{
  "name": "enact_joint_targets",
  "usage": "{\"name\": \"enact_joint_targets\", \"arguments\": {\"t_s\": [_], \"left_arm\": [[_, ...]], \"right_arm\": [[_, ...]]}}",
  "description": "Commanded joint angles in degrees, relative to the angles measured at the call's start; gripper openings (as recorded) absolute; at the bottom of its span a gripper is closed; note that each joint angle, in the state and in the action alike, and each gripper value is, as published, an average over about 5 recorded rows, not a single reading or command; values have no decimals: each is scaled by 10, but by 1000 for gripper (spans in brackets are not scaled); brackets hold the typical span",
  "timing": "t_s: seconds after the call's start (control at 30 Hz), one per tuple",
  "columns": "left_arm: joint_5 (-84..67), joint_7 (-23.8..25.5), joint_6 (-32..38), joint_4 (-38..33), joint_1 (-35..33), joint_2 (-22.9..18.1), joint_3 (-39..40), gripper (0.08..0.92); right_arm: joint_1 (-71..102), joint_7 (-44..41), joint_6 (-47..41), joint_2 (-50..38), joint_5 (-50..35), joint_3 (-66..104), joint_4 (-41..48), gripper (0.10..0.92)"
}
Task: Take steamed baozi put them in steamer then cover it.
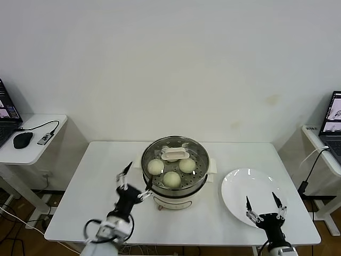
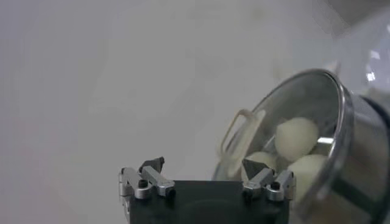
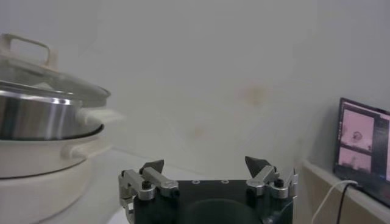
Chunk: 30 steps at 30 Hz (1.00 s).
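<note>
A white table [image 1: 96, 197] is seen. The steamer [image 1: 175, 194] is set near its middle, and a white plate [image 1: 237, 200] is laid toward its right edge.

A: Room check?
B: Plain white wall [image 1: 170, 64] fills the back, faint stain at 3 o'clock. White bench [image 1: 96, 176] centre.
A: Sides?
B: White side desk [image 1: 32, 141] at 9 o'clock with laptop [image 1: 6, 114], black mouse [image 1: 23, 140], cable. Another desk [image 1: 325, 154] at 3 o'clock, laptop [image 1: 331, 120] lit. Light even.
</note>
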State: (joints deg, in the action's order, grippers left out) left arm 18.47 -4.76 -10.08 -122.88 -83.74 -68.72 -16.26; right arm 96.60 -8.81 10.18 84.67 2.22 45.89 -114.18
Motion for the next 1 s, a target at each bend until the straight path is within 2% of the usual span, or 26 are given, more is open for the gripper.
{"name": "enact_joint_targets", "arguments": {"t_s": [0.03, 0.2, 0.37, 1.0], "left_arm": [[-317, -59, 163, 29, -203, -50, -137, 823], [-339, -24, 168, 69, -194, -67, -132, 823], [-341, -2, 170, 80, -197, -70, -133, 823], [-313, 8, 136, 78, -192, -75, -130, 823]], "right_arm": [[27, -3, 4, -30, -49, -40, 3, 823], [30, -2, 3, -29, -61, -54, 1, 823], [36, -4, 5, -31, -58, -60, 4, 823], [58, -15, -40, -38, -77, -74, -21, 823]]}}
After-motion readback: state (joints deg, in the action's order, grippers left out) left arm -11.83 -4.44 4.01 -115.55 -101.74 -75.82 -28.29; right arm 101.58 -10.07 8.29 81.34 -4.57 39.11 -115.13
